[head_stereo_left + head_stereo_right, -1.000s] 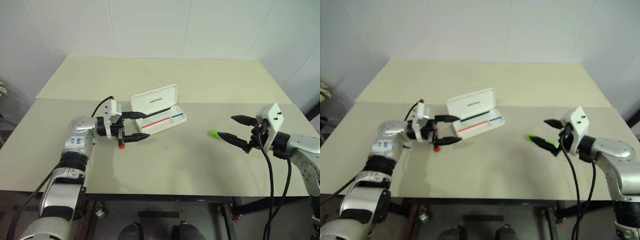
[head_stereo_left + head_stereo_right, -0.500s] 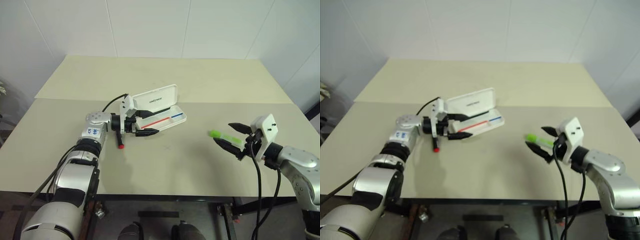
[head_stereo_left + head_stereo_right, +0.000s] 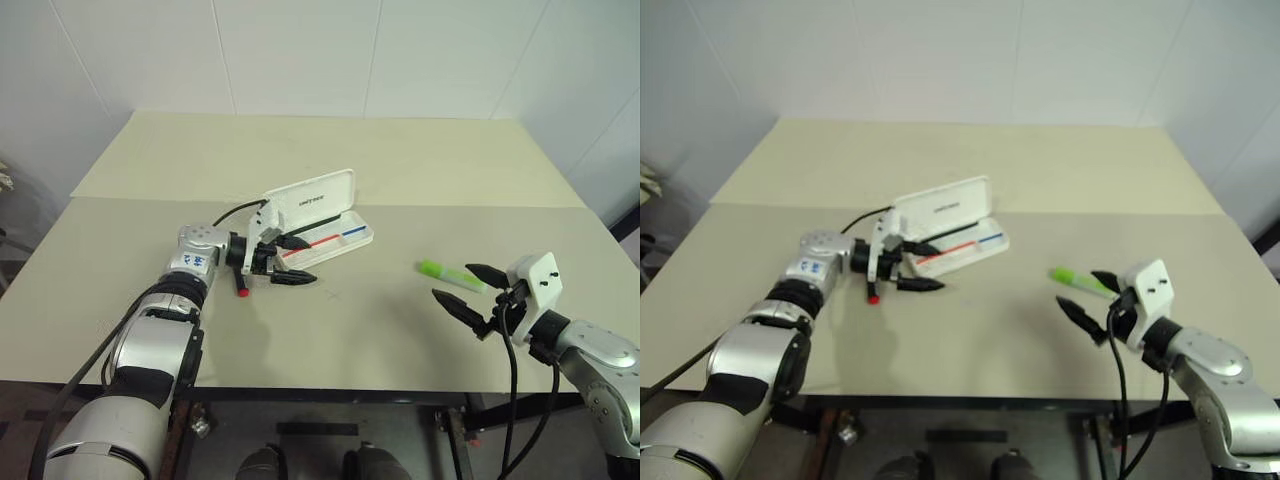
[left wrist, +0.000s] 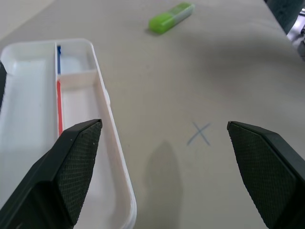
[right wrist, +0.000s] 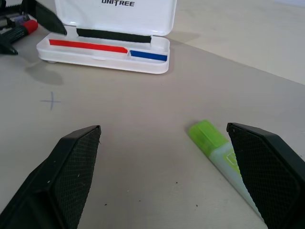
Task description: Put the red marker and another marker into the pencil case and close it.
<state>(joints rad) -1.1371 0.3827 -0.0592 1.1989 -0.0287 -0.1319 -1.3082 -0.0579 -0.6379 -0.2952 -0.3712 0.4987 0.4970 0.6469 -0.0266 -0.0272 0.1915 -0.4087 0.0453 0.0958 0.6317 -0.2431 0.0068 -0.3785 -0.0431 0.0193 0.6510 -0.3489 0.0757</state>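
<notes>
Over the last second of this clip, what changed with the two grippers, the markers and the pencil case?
The left gripper moved in toward the open pencil case, jaws open, leaving the red marker on the table behind it. The right gripper sank toward the table, open, its far finger now beside the green marker. Nothing was taken hold of or let go. Both markers and the case lie as before.

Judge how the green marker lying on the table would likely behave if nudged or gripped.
The green marker looks short, chunky and rigid, so probably light and stiff. Its smooth rounded barrel lies flat on the bare table, so a sideways nudge might roll it. Glossy plastic may slip.
</notes>
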